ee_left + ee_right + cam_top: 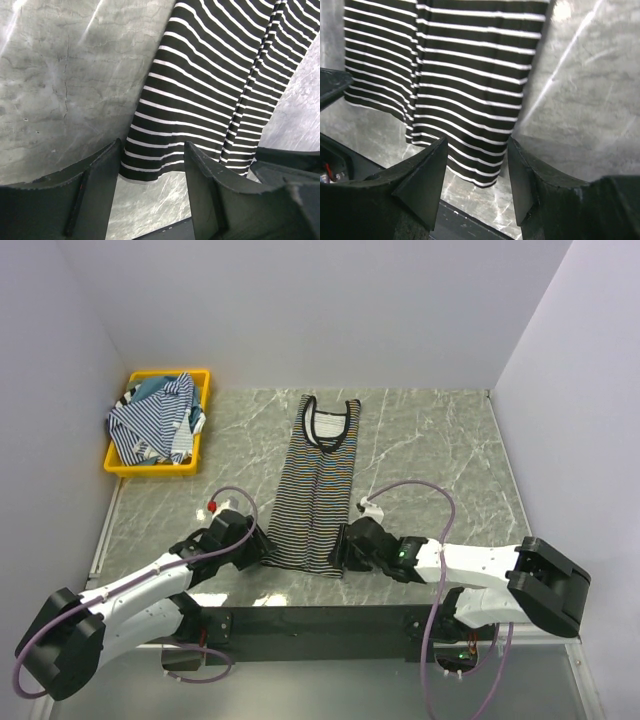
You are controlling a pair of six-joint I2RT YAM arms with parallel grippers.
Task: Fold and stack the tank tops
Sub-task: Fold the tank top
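At lower centre of the overhead view, left gripper (259, 549) and right gripper (343, 548) gape wide astride black striped tank top (318, 485) hem corners

- The left gripper (152, 150) has its two dark fingers (95, 190) spread apart, low over the surface.
- A black tank top with thin white stripes (215, 75) lies flat, and its hem's corner sits in the gap between the fingers.
- A lengthwise fold runs down the fabric near its right side.
- Grey veined marble table top (65, 75) fills the left and shows again below the hem.
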